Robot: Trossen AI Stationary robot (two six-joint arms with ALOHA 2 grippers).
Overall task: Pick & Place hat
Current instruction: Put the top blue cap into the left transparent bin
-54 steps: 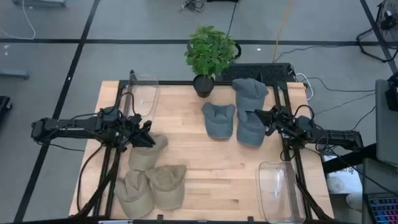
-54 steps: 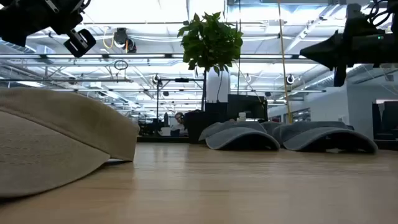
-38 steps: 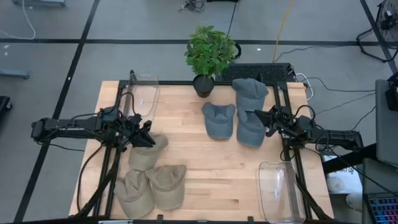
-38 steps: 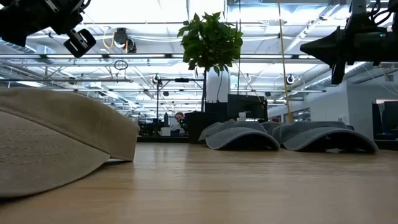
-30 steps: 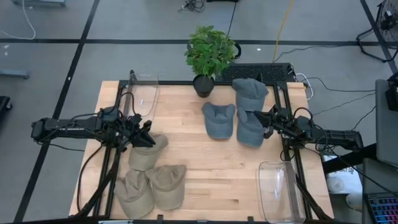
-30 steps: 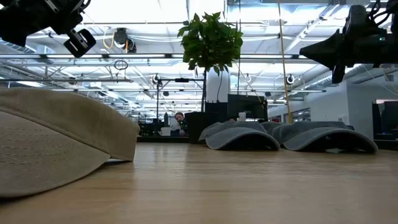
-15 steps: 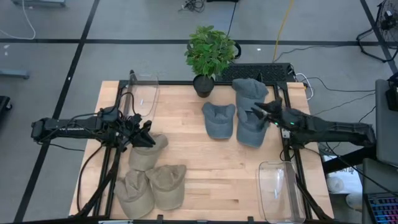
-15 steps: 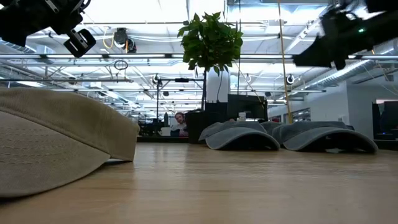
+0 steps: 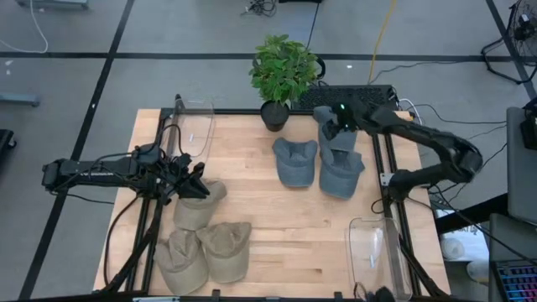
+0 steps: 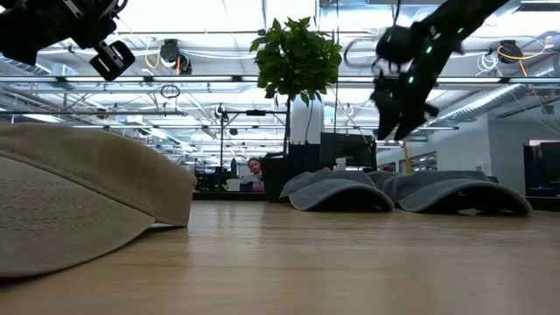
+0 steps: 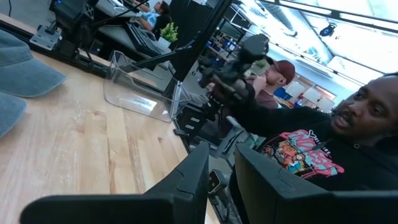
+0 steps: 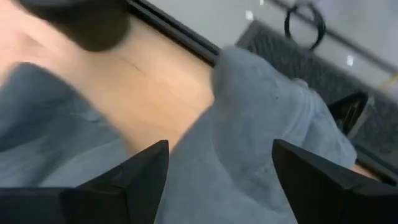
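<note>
so my right claw (image 9: 338, 126) just swung up from 3 o'clock, jaws now spread wide and empty over the grey hat (image 9: 336, 122) at 1 o'clock on the worktop (image 9: 277, 226), so grabbing comes next I guess.

Setting: robotics lab / open-plan workshop hall, not a home. Evidence: wooden bench table (image 9: 277, 218) on black metal frame, standing on grey floor w/ black tape lines (image 9: 109, 75). Loose cables (image 9: 453, 138) run over floor beside bench. Low view: high ceiling w/ exposed trusses + strip lights (image 10: 219, 83), rows of desks w/ equipment behind, one person (image 10: 255, 168) seated far back. Left wrist view: two people (image 11: 348, 143) close by bench, monitors + workstations behind them. Potted plant (image 9: 284, 71) at bench's far edge; keyboard (image 9: 352, 95) just beside it. Clear plastic bins (image 9: 373, 256) at bench corners.
</note>
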